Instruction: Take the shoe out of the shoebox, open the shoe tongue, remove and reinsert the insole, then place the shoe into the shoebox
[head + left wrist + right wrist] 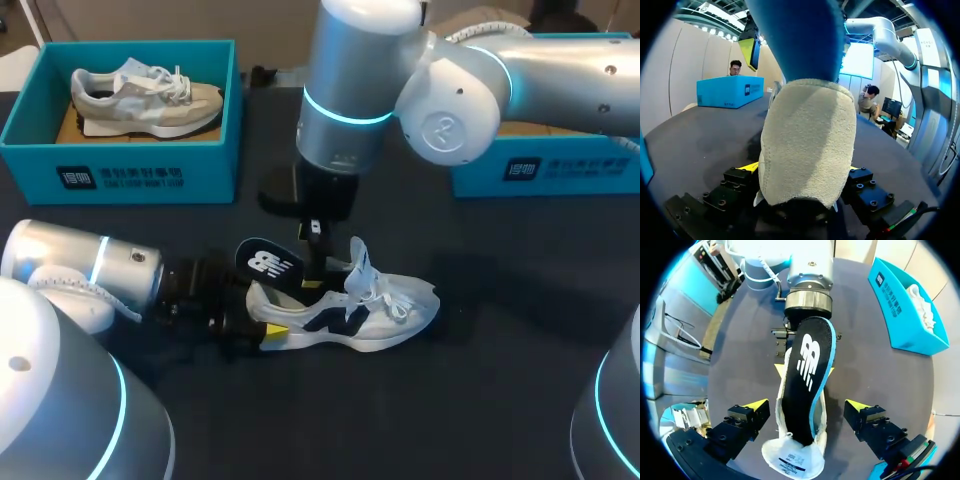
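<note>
**A:** Head view first. Where is the shoe?
**B:** The white sneaker with a navy side logo lies on its sole on the dark table. Its long axis runs across the view, toe toward my right and heel toward my left. A black insole with a white logo slants up out of its heel end. The teal cardboard shoebox, holding a grey sneaker, sits well beyond that heel.
**A:** And the claws?
**B:** The left gripper clamps the sneaker's heel. The right gripper hangs just above the sneaker's opening.
**A:** Left wrist view?
**B:** The beige heel is nearest, pinched in the left gripper. The sneaker runs straight away from it, and the insole rises above.
**A:** Right wrist view?
**B:** The right fingers are spread wide on either side of the sneaker and touch nothing. The insole lies between them, its heel end toward the left arm.
</note>
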You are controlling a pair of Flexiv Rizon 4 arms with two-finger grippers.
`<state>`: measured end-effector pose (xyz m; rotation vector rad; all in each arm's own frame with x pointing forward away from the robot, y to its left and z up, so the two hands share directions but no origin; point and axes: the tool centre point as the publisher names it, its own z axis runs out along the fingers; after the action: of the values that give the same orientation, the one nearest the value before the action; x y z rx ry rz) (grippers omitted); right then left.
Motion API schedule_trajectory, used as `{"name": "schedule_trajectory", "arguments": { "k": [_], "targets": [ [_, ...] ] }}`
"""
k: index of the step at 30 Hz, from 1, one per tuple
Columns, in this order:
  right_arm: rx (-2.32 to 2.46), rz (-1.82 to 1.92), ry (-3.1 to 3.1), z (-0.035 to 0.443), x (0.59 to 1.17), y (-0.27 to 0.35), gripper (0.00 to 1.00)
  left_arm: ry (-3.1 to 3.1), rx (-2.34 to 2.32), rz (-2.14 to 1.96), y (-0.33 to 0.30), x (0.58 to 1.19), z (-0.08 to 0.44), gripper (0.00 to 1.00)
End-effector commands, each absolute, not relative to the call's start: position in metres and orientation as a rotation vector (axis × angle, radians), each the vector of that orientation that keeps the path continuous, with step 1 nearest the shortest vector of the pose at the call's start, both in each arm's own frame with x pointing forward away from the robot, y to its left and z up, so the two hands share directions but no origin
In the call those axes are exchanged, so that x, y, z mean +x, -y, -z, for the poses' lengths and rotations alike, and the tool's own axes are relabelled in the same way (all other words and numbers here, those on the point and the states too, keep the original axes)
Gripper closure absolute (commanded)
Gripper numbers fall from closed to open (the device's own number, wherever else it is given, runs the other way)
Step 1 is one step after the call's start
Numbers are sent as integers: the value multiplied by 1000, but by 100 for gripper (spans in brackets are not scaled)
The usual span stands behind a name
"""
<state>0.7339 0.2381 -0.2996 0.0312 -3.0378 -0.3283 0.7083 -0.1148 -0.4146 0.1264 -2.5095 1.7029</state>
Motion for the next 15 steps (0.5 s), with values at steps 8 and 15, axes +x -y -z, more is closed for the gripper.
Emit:
{"name": "schedule_trajectory", "arguments": {
  "k": [8,15],
  "targets": [
    [-128,569,2858,295,730,-237,0,2512,128,-1700,114,709,417,100],
    [-152,619,2761,291,735,-241,0,2512,128,-1700,114,709,417,100]
  ]
}}
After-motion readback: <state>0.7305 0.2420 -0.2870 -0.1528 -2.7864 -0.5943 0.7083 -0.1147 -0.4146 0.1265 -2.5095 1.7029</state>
